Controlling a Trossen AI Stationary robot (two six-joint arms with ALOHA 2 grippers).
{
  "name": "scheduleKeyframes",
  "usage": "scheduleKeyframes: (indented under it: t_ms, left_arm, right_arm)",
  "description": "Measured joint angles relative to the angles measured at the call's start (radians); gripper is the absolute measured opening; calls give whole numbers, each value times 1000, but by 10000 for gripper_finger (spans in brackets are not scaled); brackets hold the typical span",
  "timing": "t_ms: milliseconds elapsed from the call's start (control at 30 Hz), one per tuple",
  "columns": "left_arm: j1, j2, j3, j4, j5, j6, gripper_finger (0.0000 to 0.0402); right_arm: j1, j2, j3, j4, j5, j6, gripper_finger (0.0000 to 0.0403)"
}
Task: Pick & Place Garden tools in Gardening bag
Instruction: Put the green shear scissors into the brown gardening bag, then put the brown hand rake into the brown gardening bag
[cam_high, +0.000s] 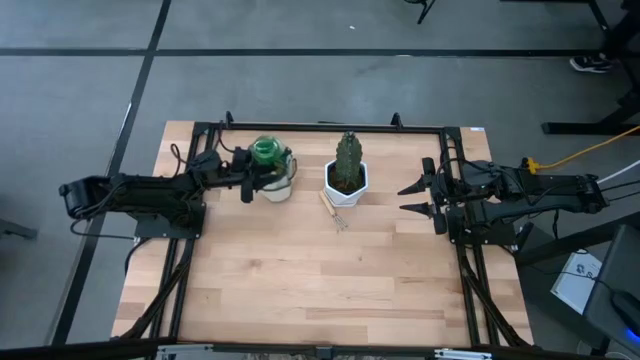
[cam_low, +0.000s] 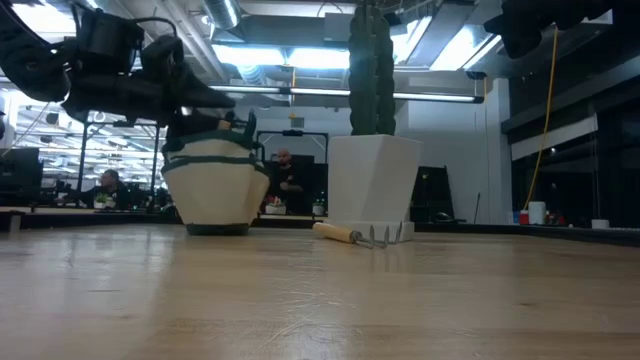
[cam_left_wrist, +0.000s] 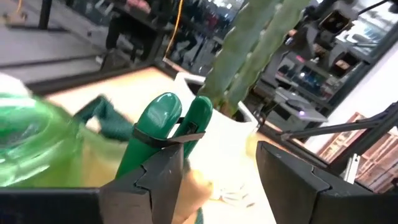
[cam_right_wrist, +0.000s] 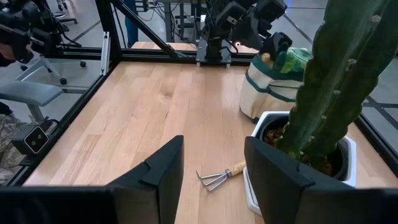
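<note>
Hovering over the gardening bag (cam_high: 274, 178), the left gripper (cam_high: 250, 184) has its fingers spread with nothing between them. Directly ahead, green-handled shears (cam_left_wrist: 165, 134) and the spray bottle (cam_left_wrist: 31, 146) already stand in the bag. Beyond it, beside the white pot (cam_high: 346, 184), lies the hand fork (cam_high: 333, 211). Retract upward clear of the handles before moving on. The right gripper (cam_high: 418, 198) waits open, well apart.

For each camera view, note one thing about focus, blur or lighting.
Left wrist view: spray bottle is blurred. Low view: bright ceiling lights leave the cactus dark. Right wrist view: hand fork is crisp. High view: even light, faint shadows.
</note>
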Motion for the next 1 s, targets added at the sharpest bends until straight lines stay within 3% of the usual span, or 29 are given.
scheduleKeyframes:
  t_ms: [100, 333, 500, 1000]
  left_arm:
    - [0, -11, 0, -44, 22, -29, 198]
    - [6, -13, 12, -52, 198, -90, 198]
    - [23, -13, 55, -136, 232, -89, 198]
    - [-40, -12, 310, -558, 231, 226, 198]
  right_arm:
    - [0, 0, 0, 0, 0, 0, 172]
    - [0, 0, 0, 0, 0, 0, 172]
    - [0, 0, 0, 0, 0, 0, 172]
    - [0, 0, 0, 0, 0, 0, 172]
